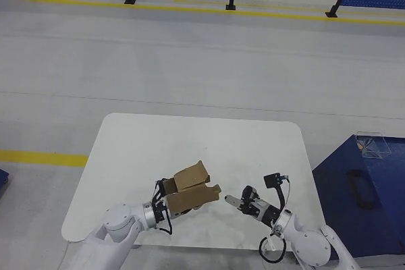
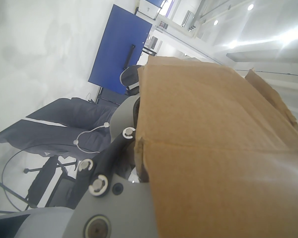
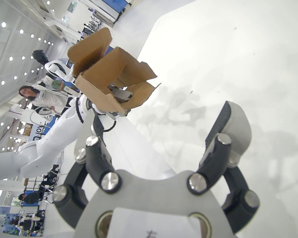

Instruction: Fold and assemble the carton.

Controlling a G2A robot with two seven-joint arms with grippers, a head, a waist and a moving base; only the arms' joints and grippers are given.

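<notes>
A brown cardboard carton (image 1: 189,189), partly folded with loose flaps, is held above the front of the white table (image 1: 202,148). My left gripper (image 1: 167,204) is shut on the carton's wall; close up, the carton (image 2: 213,137) hides most of that gripper's fingers. Seen from the other arm, the carton (image 3: 109,75) is an open box with one flap up. My right gripper (image 1: 231,200) stands open a short way to the carton's right, nothing between its fingers (image 3: 223,122).
A blue cabinet (image 1: 368,196) stands just right of the table, with a clear plastic piece (image 1: 372,144) on top. The table's back half is bare white surface. Yellow floor lines run behind and to the left.
</notes>
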